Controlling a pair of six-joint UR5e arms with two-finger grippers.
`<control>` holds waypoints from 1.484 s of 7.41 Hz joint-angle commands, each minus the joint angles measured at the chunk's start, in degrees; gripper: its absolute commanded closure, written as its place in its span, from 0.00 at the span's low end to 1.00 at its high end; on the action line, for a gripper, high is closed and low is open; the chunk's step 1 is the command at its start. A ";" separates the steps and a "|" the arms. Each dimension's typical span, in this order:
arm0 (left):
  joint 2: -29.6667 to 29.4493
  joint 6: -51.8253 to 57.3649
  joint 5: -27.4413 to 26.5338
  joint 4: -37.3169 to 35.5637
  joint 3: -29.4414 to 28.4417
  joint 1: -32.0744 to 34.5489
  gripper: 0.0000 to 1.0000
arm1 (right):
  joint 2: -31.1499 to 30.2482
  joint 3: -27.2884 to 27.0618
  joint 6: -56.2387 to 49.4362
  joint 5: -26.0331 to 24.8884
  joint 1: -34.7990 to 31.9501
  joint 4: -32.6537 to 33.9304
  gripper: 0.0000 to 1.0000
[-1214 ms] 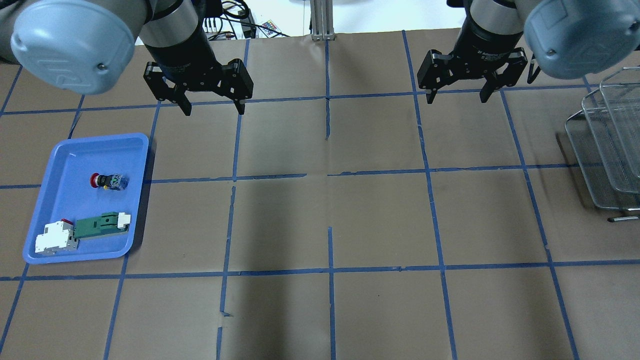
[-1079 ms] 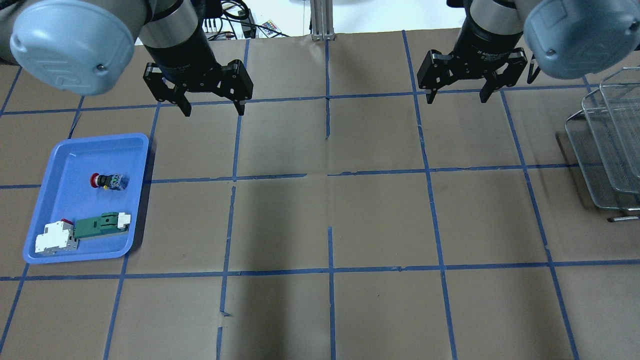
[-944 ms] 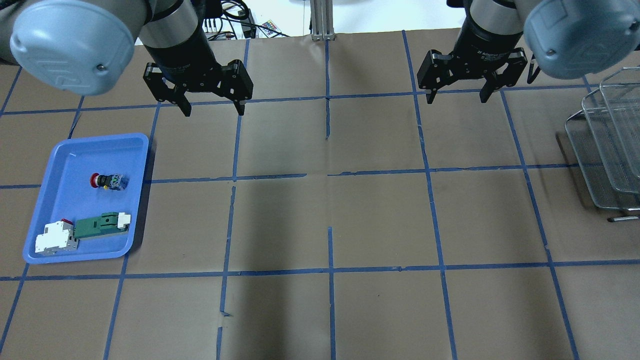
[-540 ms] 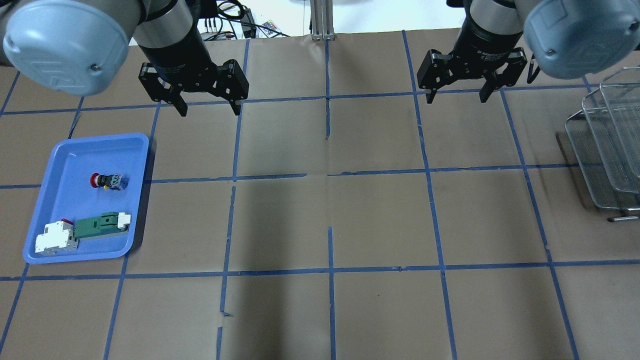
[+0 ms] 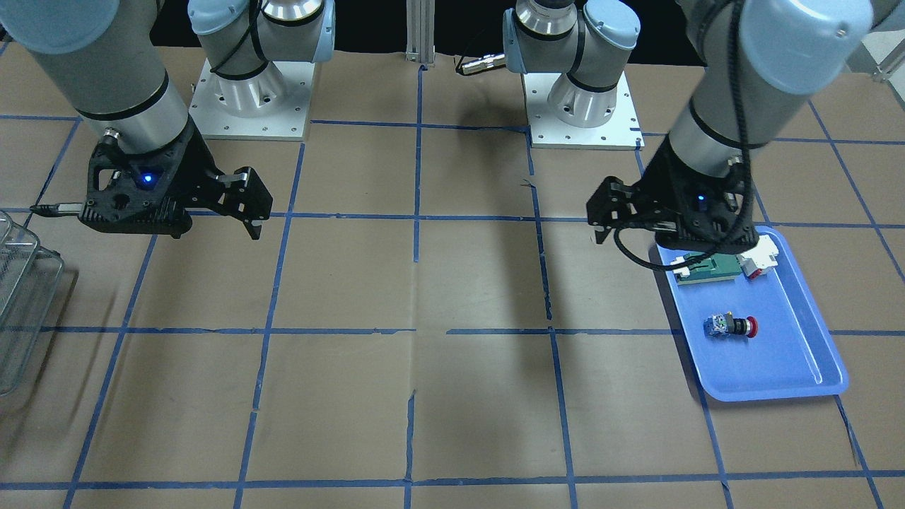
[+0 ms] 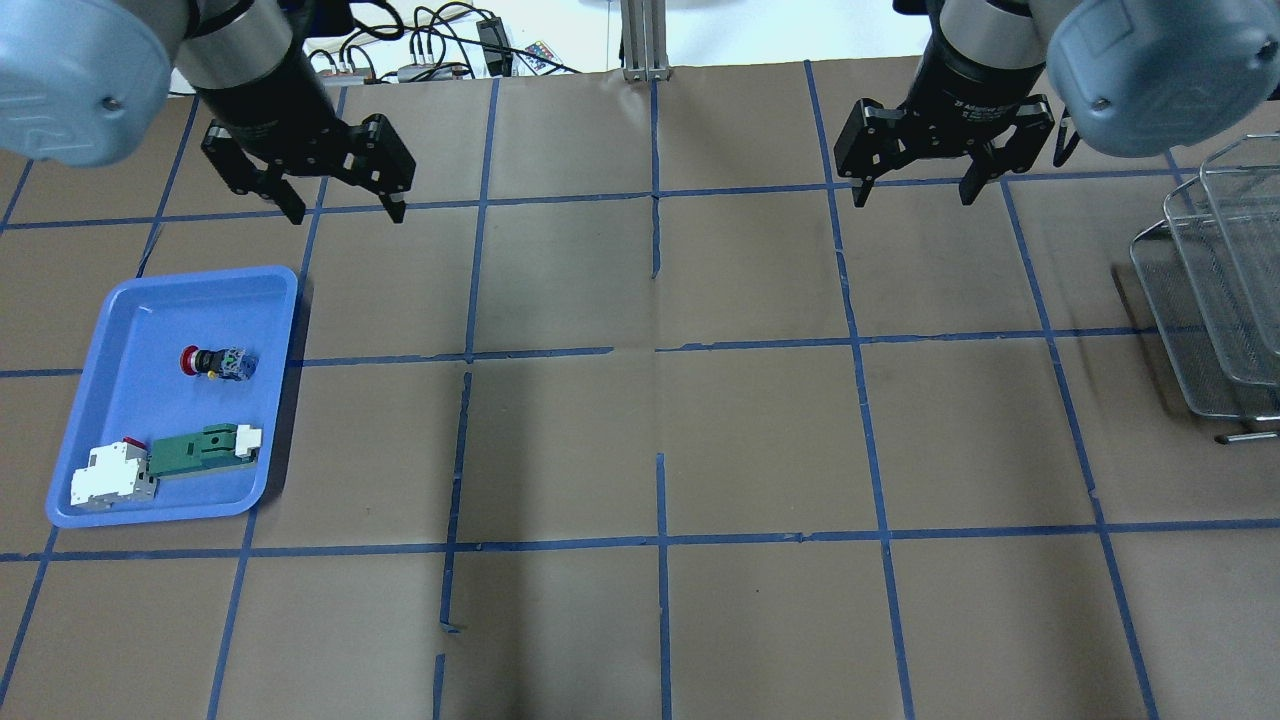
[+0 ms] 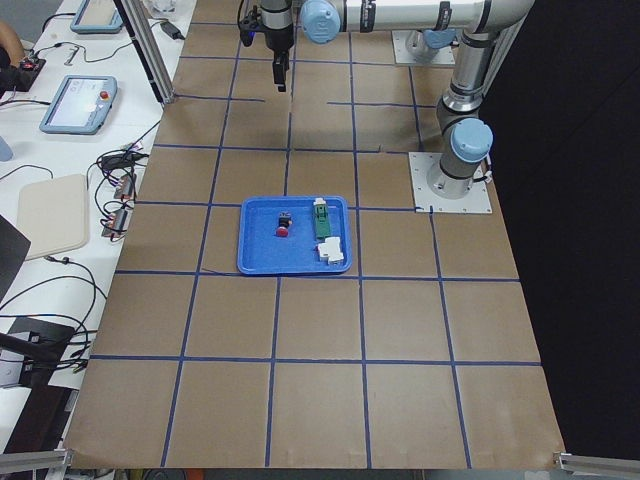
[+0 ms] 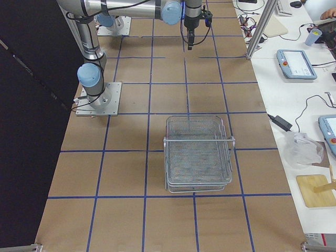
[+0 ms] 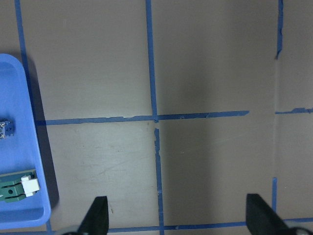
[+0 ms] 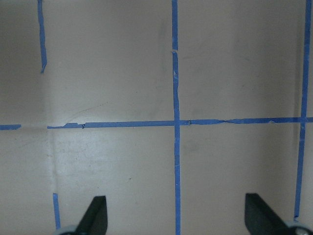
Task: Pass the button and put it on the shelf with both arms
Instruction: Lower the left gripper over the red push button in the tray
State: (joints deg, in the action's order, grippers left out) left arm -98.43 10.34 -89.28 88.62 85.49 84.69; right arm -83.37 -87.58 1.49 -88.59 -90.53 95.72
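Observation:
The button (image 6: 215,362), with a red cap, black collar and clear block, lies on its side in the blue tray (image 6: 283,300) at the table's left; it also shows in the front-facing view (image 5: 732,326). My left gripper (image 6: 348,213) is open and empty, hovering beyond the tray's far right corner. In its wrist view (image 9: 178,218) the tray (image 9: 29,147) is at the left edge. My right gripper (image 6: 914,197) is open and empty over bare table at the far right (image 10: 176,218). The wire-mesh shelf (image 6: 1220,300) stands at the right edge (image 8: 198,152).
A flat green-and-white part (image 6: 200,450) and a white block (image 6: 110,478) lie in the tray's near end. Cables (image 6: 430,40) and an aluminium post (image 6: 645,40) sit beyond the far edge. The brown table has a blue tape grid.
My left gripper has moved to the left, toward the tray's side, still open. The right gripper, button and shelf have not moved.

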 commanded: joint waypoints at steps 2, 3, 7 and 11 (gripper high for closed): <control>-2.28 28.93 -0.01 -3.87 2.75 -12.15 0.00 | 0.22 0.04 0.00 0.00 0.00 0.95 0.00; -4.03 38.61 -0.19 -6.07 2.92 -14.09 0.00 | 0.22 -0.05 -0.08 0.00 0.00 0.96 0.00; -9.57 84.21 -0.19 -15.58 3.28 -17.54 0.00 | 0.22 -0.05 -0.08 0.00 0.00 0.96 0.00; -15.55 103.90 7.14 -31.04 13.27 -27.54 0.00 | 0.23 -0.05 0.00 0.09 0.00 0.96 0.00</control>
State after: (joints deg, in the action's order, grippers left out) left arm -112.21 110.51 -86.67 61.29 95.50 60.50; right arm -83.10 -87.63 1.48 -88.51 -90.53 96.74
